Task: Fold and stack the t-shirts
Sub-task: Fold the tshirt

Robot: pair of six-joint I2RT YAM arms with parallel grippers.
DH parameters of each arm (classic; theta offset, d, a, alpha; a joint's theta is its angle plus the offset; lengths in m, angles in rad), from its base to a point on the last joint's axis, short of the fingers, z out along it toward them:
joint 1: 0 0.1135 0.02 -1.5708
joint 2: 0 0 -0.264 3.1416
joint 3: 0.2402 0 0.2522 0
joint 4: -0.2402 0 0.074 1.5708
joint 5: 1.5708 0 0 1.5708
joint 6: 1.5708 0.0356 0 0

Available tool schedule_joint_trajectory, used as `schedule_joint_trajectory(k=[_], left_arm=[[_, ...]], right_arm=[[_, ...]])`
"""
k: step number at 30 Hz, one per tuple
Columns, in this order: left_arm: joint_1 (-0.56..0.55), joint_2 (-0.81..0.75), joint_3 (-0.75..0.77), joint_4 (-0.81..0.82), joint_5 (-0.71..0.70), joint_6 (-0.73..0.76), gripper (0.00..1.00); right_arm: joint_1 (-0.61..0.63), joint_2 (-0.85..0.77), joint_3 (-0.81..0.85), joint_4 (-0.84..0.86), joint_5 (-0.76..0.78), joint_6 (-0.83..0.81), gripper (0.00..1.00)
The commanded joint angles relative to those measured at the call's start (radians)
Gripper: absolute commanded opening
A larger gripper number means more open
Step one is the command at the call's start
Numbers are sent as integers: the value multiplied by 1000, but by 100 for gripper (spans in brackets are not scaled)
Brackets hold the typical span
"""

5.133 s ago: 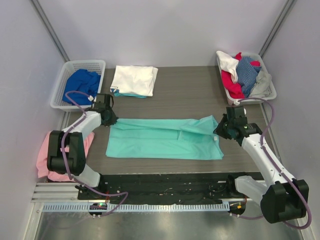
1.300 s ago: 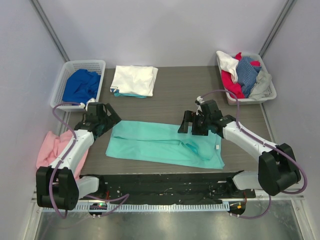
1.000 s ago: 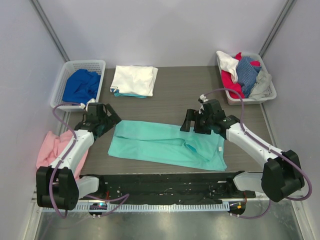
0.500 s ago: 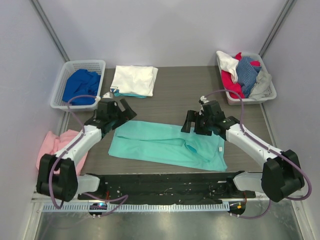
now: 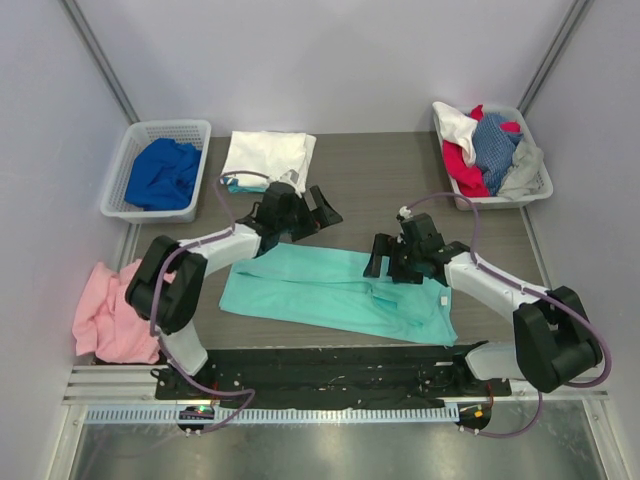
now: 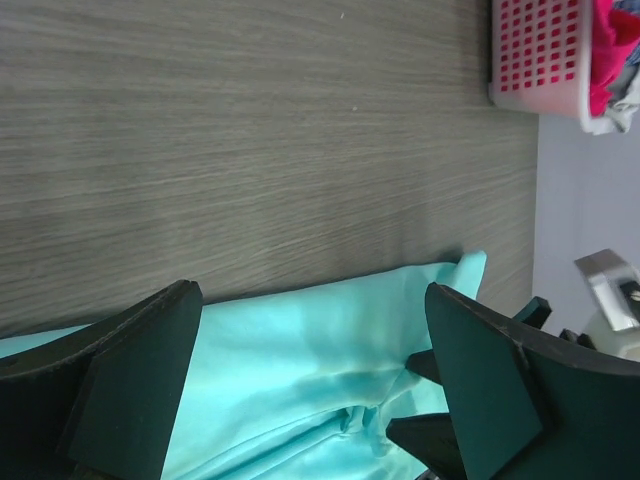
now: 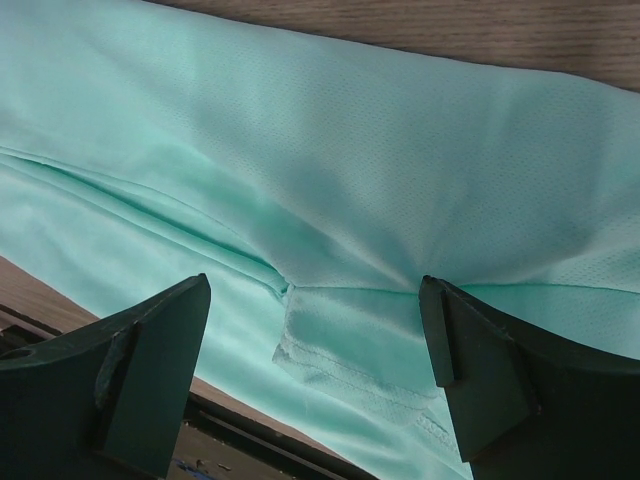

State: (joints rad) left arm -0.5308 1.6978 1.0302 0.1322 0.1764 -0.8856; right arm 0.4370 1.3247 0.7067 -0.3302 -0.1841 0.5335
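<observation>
A mint-green t-shirt [image 5: 320, 292] lies on the table as a long strip folded lengthwise. My left gripper [image 5: 316, 211] hangs open over its back edge near the middle, nothing between the fingers. In the left wrist view the green fabric [image 6: 300, 350] fills the gap of the open left gripper [image 6: 315, 390]. My right gripper [image 5: 379, 257] stands open just above the strip's right half. The right wrist view shows the open right gripper [image 7: 315, 370] spanning a tucked sleeve hem [image 7: 350, 350]. A folded white t-shirt [image 5: 268, 157] lies at the back left on a teal one.
A white basket [image 5: 170, 124] at the back left holds a royal blue tee. Another basket [image 5: 495, 202] at the back right holds red, white, blue and grey tees; it also shows as the basket [image 6: 540, 50]. A pink cloth [image 5: 105, 320] hangs off the left side.
My left arm has swung right, from the shirt's left end to over its back edge near the middle. The right gripper has moved left and down and opened. The shirt's left end shifted slightly right.
</observation>
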Motion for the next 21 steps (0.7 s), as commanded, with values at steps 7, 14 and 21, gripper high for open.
schedule_joint_trajectory(k=[7,14,21], left_arm=[[-40,117,-53,191,92,-134,100],[-44,79,-116,205,92,-135,100],[-44,111,-188,282,110,-156,100]], right_arm=[[6,10,-6,59,23,11,95],[6,37,-12,77,18,20,95],[6,45,-13,76,21,19,95]])
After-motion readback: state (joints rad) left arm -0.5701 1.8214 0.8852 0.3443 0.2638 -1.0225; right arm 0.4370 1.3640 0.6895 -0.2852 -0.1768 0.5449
